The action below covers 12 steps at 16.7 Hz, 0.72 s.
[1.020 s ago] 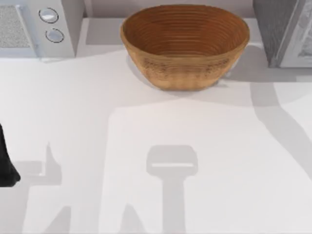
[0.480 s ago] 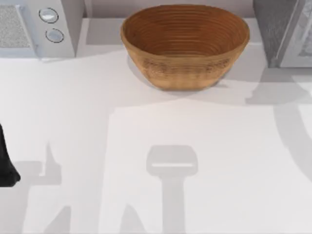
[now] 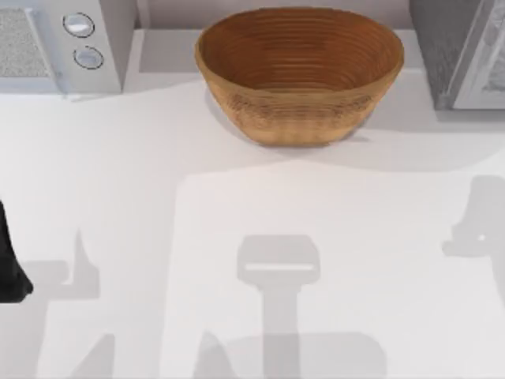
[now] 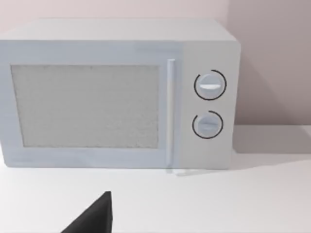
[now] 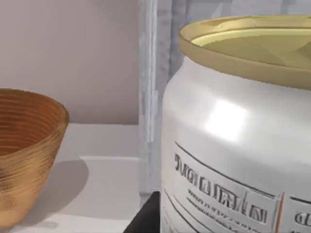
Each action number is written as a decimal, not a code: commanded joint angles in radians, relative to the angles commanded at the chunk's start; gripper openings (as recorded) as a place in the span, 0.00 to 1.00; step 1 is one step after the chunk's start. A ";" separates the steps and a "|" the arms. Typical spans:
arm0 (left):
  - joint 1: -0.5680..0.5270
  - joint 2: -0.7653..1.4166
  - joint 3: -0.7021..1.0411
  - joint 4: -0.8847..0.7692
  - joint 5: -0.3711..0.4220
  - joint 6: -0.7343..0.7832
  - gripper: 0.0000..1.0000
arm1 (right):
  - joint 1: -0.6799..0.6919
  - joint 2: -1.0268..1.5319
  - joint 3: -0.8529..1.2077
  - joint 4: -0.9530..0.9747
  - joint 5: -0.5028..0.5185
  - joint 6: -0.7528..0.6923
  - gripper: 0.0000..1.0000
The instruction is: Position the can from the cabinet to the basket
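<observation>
The can (image 5: 233, 141) is seen very close in the right wrist view, upright, with its gold rim uppermost and its printed label facing the camera. So near a view suggests that it is either held by the right gripper or about to be taken, but the fingers themselves are not clearly seen, so whether they are clenched on the can cannot be told. A dark shape at the can's foot may be part of the gripper. Behind the can the grey frame of the cabinet (image 3: 461, 51) is seen, so the can is judged to be at or just outside the cabinet, at the table's right rear.

The basket (image 3: 300, 118) stands at the middle rear of the table (image 3: 237, 205), empty, beside the cabinet and apart from the can. It has been left open-mouthed and unobstructed, so that the can may be lowered in from above.

The left arm (image 3: 12, 268) is parked at the table's left edge, facing the microwave (image 4: 116, 97); its gripper's state cannot be told.
</observation>
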 joint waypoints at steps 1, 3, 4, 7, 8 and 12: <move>0.000 0.000 0.000 0.000 0.000 0.000 1.00 | -0.027 -0.066 -0.097 0.038 -0.028 0.000 0.00; 0.000 0.000 0.000 0.000 0.000 0.000 1.00 | -0.076 -0.188 -0.258 0.107 -0.080 -0.001 0.00; 0.000 0.000 0.000 0.000 0.000 0.000 1.00 | -0.098 -0.242 -0.324 0.138 -0.103 -0.002 0.00; 0.000 0.000 0.000 0.000 0.000 0.000 1.00 | -0.146 -0.359 -0.456 0.206 -0.154 -0.002 0.00; 0.000 0.000 0.000 0.000 0.000 0.000 1.00 | -0.155 -0.380 -0.478 0.219 -0.164 -0.003 0.00; 0.000 0.000 0.000 0.000 0.000 0.000 1.00 | -0.160 -0.392 -0.492 0.227 -0.170 -0.003 0.00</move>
